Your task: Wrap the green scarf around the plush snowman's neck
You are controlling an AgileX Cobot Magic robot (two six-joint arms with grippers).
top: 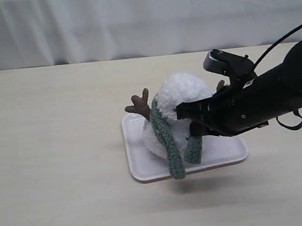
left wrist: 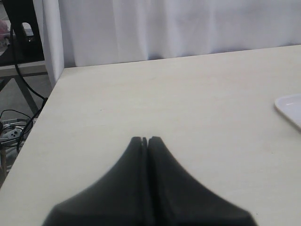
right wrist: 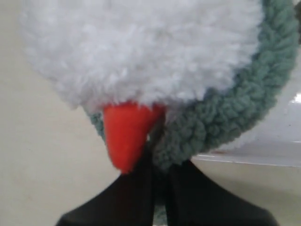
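The plush snowman (top: 183, 91) lies on its side on the white tray (top: 137, 160), one brown twig arm (top: 139, 103) sticking up. The green scarf (top: 167, 138) loops round its neck, and both ends hang toward the tray's front edge. My right gripper (top: 186, 121) presses against the snowman's front, shut on the scarf. In the right wrist view the scarf (right wrist: 225, 117) curves under the white head (right wrist: 141, 47) into my right gripper (right wrist: 160, 157), next to the orange nose (right wrist: 124, 134). My left gripper (left wrist: 145, 139) is shut with nothing in it, over bare table.
A pale wooden table (top: 53, 154) carries the tray, with a white curtain (top: 131, 18) behind it. One corner of the tray (left wrist: 289, 108) shows in the left wrist view. Cables and a stand (left wrist: 19, 94) lie beyond the table's edge.
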